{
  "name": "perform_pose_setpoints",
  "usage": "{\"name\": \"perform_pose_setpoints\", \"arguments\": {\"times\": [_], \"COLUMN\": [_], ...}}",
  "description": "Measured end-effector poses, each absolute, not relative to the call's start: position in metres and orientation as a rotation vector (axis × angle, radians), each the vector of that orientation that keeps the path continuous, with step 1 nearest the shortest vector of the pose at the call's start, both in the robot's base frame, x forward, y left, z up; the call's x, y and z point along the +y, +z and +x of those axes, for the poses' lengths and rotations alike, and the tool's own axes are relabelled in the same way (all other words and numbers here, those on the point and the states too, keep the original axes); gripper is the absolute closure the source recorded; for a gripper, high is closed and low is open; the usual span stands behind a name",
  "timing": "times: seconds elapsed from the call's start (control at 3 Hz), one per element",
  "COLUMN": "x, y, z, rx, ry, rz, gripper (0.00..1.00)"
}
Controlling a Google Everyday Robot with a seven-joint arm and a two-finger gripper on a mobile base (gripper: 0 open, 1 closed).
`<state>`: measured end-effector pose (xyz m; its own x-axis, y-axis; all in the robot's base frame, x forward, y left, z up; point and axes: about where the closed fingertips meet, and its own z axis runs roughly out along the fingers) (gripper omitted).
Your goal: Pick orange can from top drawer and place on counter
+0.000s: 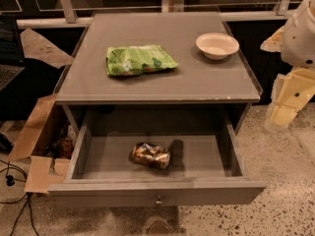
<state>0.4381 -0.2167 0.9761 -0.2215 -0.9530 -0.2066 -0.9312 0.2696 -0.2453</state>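
Observation:
The orange can (151, 155) lies on its side on the floor of the top drawer (206, 156), near the middle. It looks orange-brown with shiny, dark mottled patches. The drawer is pulled fully open, and its round knob (158, 200) faces me. The counter (197, 77) is the grey tabletop above it. My gripper (280, 116) hangs at the far right, beside the cabinet's right edge well above drawer height. It is well away from the can and holds nothing I can see.
A green crinkly snack bag (139, 59) lies left of centre on the counter. A white bowl (217, 44) sits at its back right. An open cardboard box (39, 146) and cables (12, 181) are on the floor to the left, with a laptop (7, 48) beyond them.

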Motion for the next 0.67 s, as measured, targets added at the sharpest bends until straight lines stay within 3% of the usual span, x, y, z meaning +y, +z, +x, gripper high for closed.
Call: {"name": "perform_pose_setpoints", "arguments": {"times": [0.67], "x": [-0.2161], "y": [0.9807], "z": [0.4409], "rx": [2.219], "ry": [-0.100], "rz": [-1.656], "gripper": [0.00]}}
